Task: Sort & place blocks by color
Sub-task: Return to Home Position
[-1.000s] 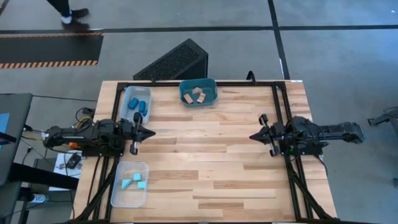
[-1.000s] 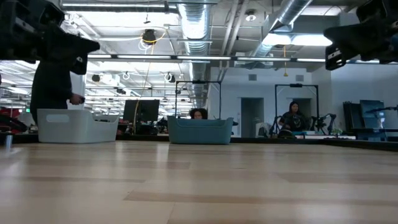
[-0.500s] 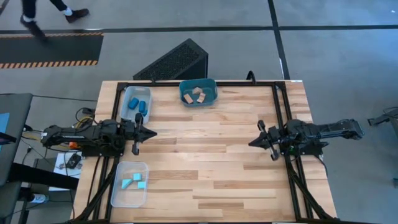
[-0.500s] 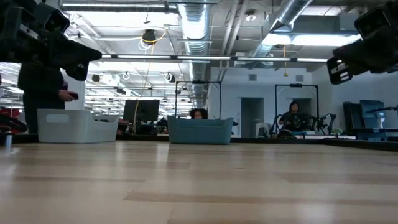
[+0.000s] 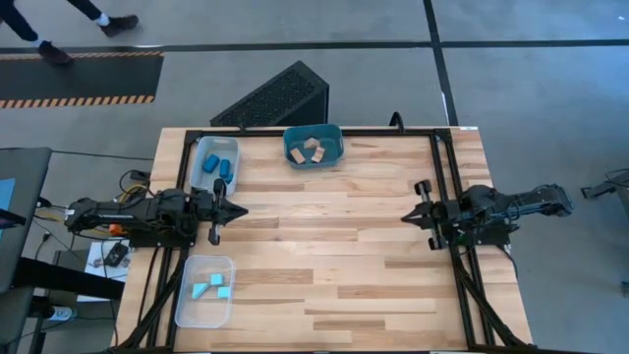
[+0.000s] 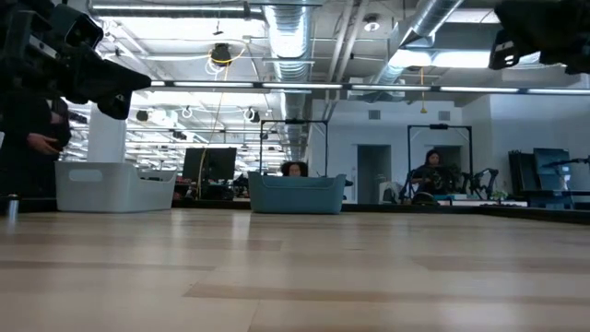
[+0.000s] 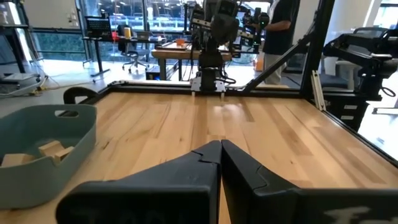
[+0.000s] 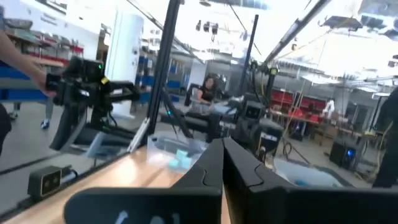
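Observation:
The blocks lie in three containers. Darker blue blocks (image 5: 220, 165) sit in a pale grey tray (image 5: 204, 149) at the far left. Tan wooden blocks (image 5: 312, 149) lie in the teal tub (image 5: 333, 147) at the far edge. Pale cyan blocks (image 5: 212, 286) lie in a clear tray (image 5: 193, 307) at the near left. My left gripper (image 5: 240, 208) hovers shut at the table's left edge, level, pointing toward the middle. My right gripper (image 5: 406, 216) hovers shut near the right edge, facing the middle, tipped a little upward. Neither holds anything.
A black frame rail (image 5: 439, 157) runs round the tabletop. The bare wooden middle (image 5: 324, 246) lies between the grippers. A black slanted box (image 5: 280, 95) stands on the floor beyond the far edge. A person's legs (image 5: 59, 29) cross the floor at far left.
My right gripper has risen and tipped its fingers upward, rolling a little and swinging slightly toward the far edge; it stays shut. My left gripper has kept still. The person beyond the far edge has walked toward the left.

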